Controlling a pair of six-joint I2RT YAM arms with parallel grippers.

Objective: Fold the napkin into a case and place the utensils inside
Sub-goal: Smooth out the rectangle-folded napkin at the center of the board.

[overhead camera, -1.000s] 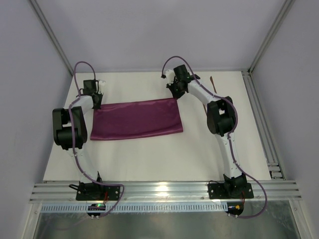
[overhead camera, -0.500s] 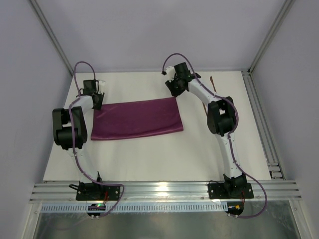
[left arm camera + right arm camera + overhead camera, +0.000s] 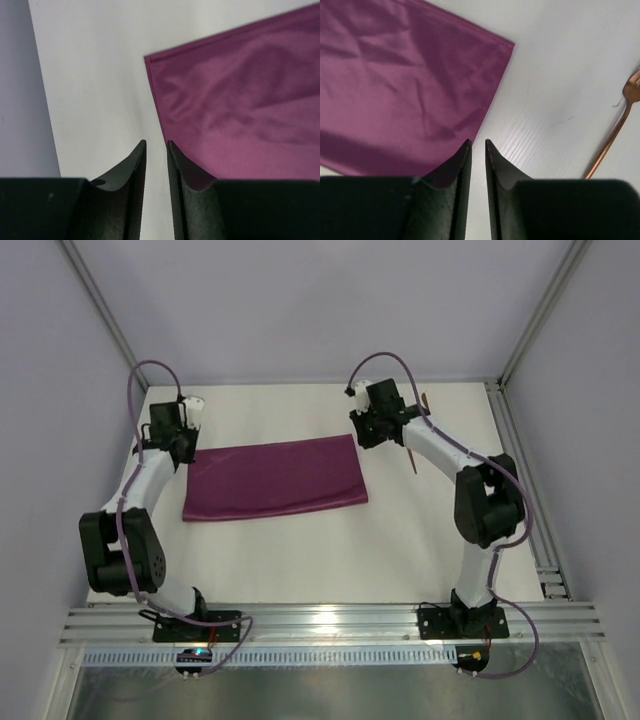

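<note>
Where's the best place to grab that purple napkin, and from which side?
Likely its far corners: the napkin lies flat, so only its edges offer a pinch. Come from above at each corner, with the fingers straddling the hem.

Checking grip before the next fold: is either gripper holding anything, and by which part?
Nothing is held: left gripper and right gripper are empty, jaws slightly apart, near the napkin.

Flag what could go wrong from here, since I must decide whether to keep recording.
1. The fork lies close beside the right arm; a swing might knock it away.
2. The left gripper and right gripper hover near the far corners of the napkin, jaws barely apart; regrasping may miss or drag the wrinkled fold.
</note>
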